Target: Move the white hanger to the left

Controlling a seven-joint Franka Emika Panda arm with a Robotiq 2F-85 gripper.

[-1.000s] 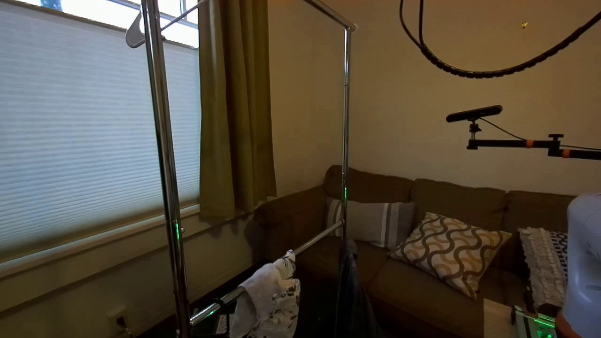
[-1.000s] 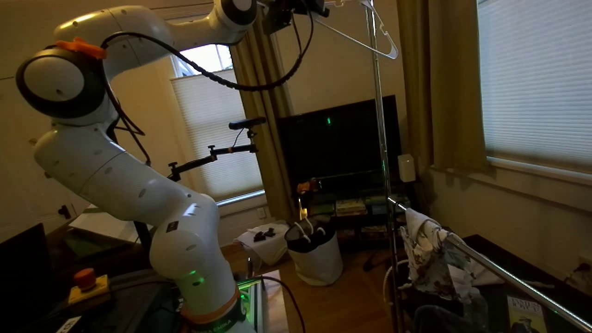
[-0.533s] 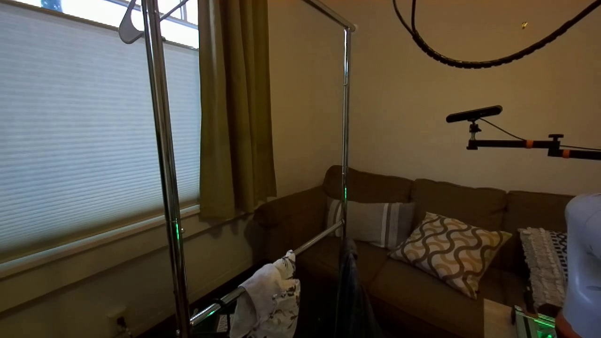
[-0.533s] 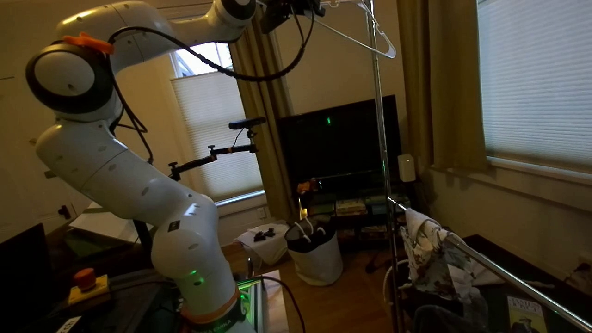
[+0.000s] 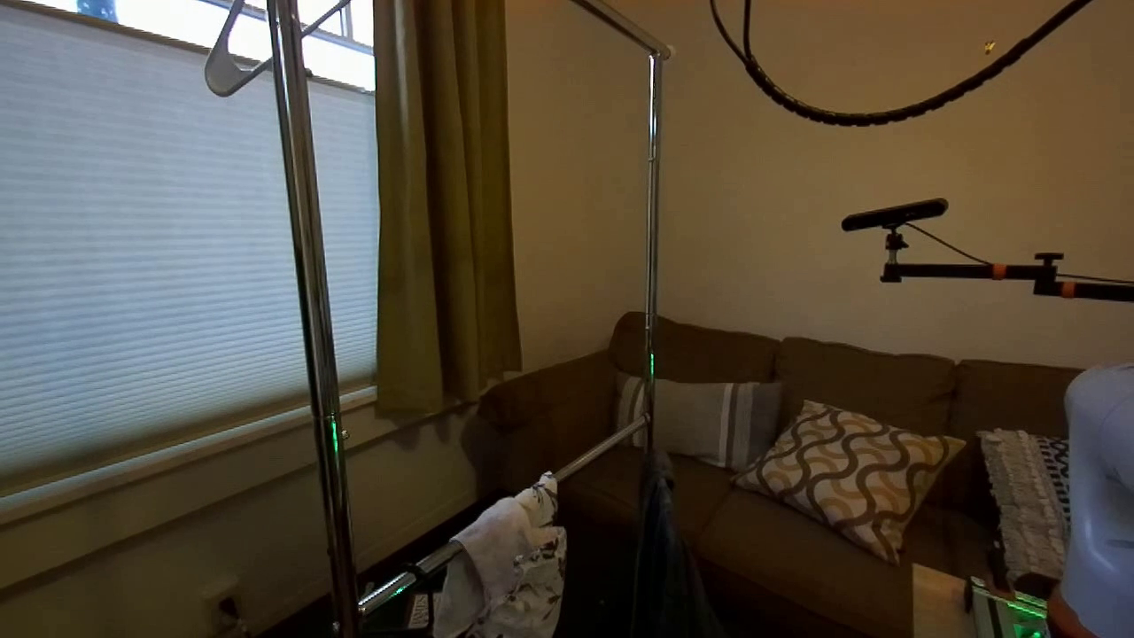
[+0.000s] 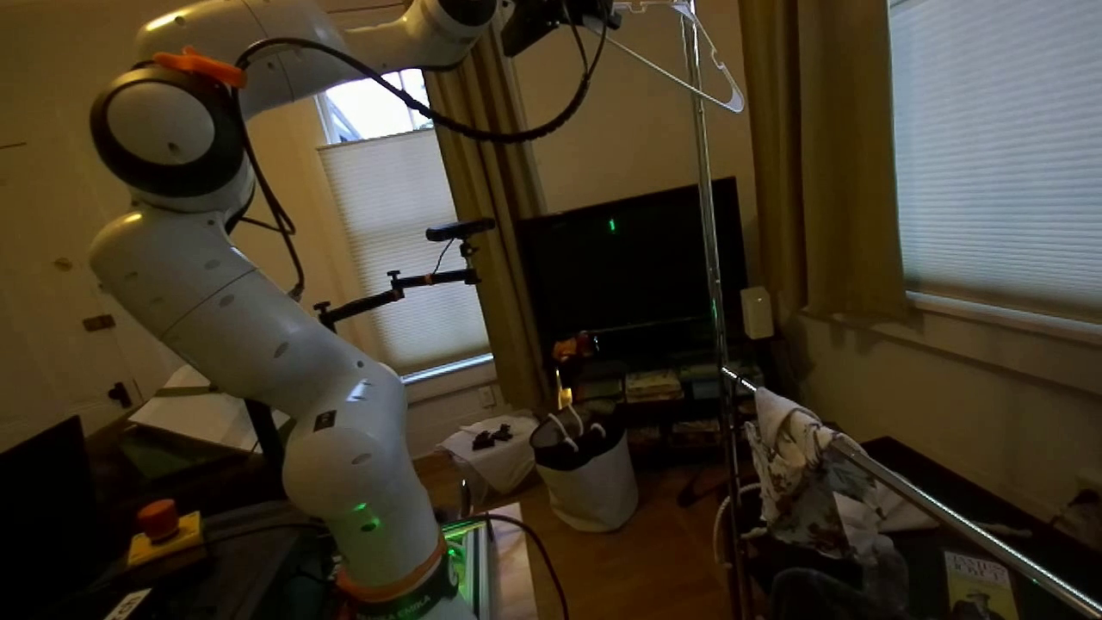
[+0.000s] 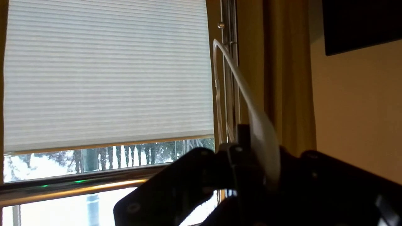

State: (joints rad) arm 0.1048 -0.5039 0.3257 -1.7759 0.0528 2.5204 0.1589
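Note:
The white hanger (image 6: 733,102) shows in an exterior view at the top, its lower bar sloping from my gripper (image 6: 609,15) to a corner beside the chrome rack post. In the other exterior view only one corner of the hanger (image 5: 221,81) shows, at the top left behind the near post. In the wrist view, which stands upside down, the hanger (image 7: 259,121) runs between the dark fingers of my gripper (image 7: 256,150), which are shut on its near end. The hook is hidden, so I cannot tell whether it touches the rail.
The rack's top rail (image 7: 78,185) crosses the lower left of the wrist view. Chrome posts (image 5: 306,266) stand close to the hanger. Cloth (image 5: 500,558) hangs on the lower bar. A window blind (image 5: 159,248) and curtain (image 5: 447,204) are behind. A camera arm (image 6: 430,280) stands beside the robot.
The hanger's corner has moved left past the near post in an exterior view. The arm's upper part has shifted right and up in the other, and the gripper stays on the hanger.

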